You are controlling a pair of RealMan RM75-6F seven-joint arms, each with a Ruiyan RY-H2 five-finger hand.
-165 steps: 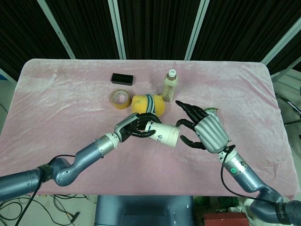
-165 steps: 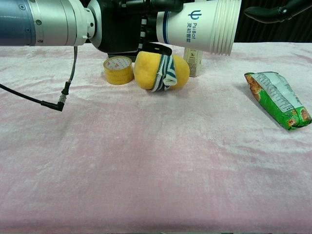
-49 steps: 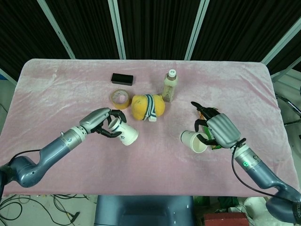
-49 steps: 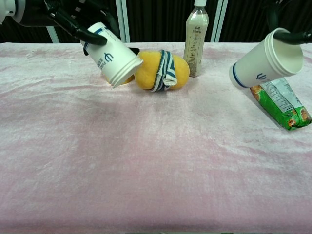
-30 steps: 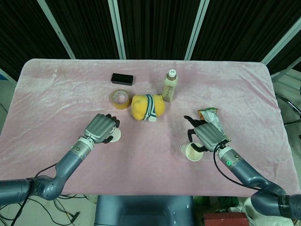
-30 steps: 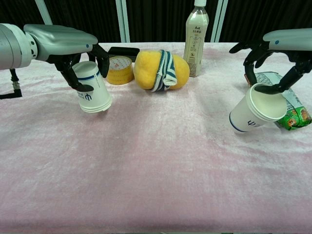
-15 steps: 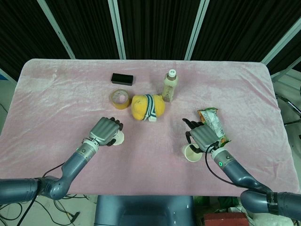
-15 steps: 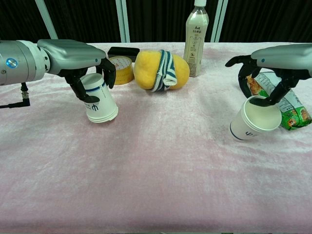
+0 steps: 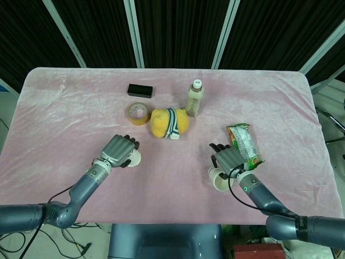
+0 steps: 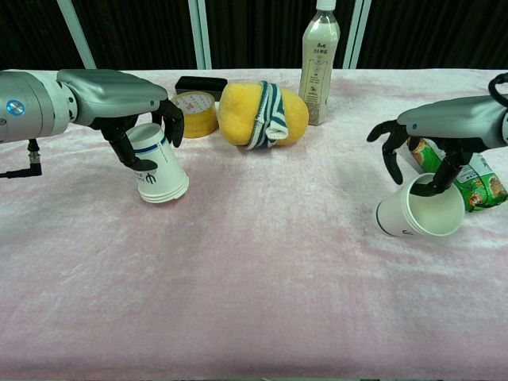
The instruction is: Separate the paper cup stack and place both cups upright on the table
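Observation:
Two white paper cups with blue markings are apart. My left hand [image 9: 119, 151] [image 10: 119, 99] grips one cup [image 10: 157, 168] [image 9: 135, 158] from above; that cup is upside down, rim low and tilted, at or just above the cloth. My right hand [image 9: 229, 159] [image 10: 436, 131] holds the other cup [image 10: 421, 210] [image 9: 220, 179] by its rim, with a finger hooked inside. That cup leans with its mouth toward the chest camera and its base low on the pink tablecloth [image 10: 262, 270].
A yellow plush with a striped band [image 9: 170, 121] [image 10: 262, 115] lies at the centre back, with a tape roll [image 9: 137, 112], a black box [image 9: 140, 90] and a bottle [image 9: 194, 99] around it. A green snack bag [image 9: 245, 143] [image 10: 468, 171] lies right behind the right cup.
The stack was pulled apart and each hand carried one cup outward and down. Over the last second both cups sank toward the cloth; the right cup tipped its mouth further forward.

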